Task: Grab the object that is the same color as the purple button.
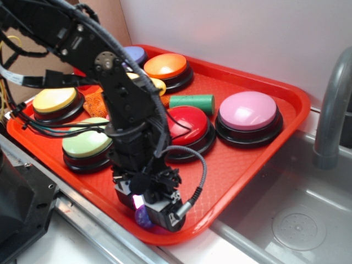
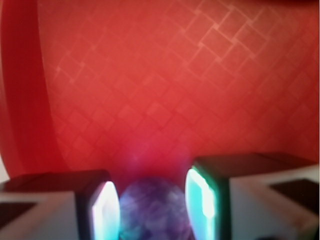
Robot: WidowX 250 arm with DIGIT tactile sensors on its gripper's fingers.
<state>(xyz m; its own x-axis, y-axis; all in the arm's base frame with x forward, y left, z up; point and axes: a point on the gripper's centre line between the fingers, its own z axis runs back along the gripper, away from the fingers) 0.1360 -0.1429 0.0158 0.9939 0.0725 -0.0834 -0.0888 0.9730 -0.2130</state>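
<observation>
Pincer (image 2: 152, 210) is standing low over the near edge of the red tray (image 1: 264, 137), its pads (image 2: 200, 197) bracketing the small purple ball (image 2: 152, 212) on both sides; whether they are pinching it or resting just beside it cannot be told. Ball is lying on the tray floor close to the rim, well apart from the buttons, so the arm is reaching down and forward past the green button (image 1: 85, 144) to straddle it. Purple button (image 1: 135, 54), the colour reference, is sitting at the far back, mostly hidden behind the arm.
</observation>
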